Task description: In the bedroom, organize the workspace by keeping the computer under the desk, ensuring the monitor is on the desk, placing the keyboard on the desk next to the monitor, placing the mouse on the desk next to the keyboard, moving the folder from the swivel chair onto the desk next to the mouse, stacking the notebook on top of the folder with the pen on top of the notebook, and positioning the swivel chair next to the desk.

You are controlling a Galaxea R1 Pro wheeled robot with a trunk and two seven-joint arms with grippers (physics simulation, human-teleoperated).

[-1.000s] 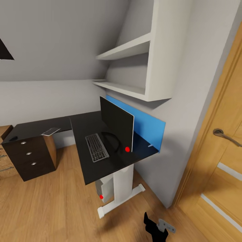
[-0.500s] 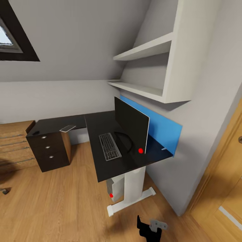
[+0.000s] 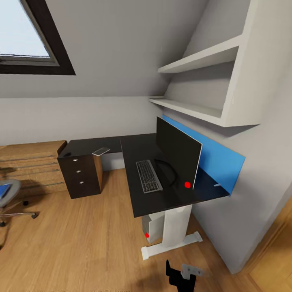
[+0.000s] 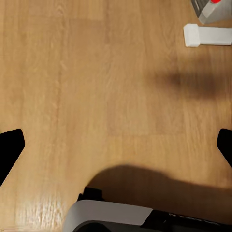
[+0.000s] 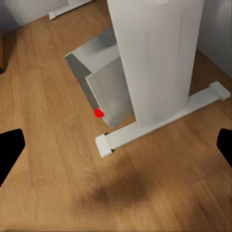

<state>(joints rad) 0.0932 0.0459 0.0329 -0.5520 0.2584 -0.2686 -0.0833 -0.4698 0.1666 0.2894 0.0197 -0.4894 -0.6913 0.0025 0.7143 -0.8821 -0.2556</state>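
Monitor [image 3: 177, 152] & keyboard [image 3: 148, 176] on desk [image 3: 138, 205], computer [image 3: 152, 229] under

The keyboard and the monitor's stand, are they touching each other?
Apart. The head view shows a strip of bare black desk between the keyboard and the curved stand of the monitor.

The swivel chair [image 3: 10, 198] and folder [image 3: 3, 190] are cut off at the frame edge.
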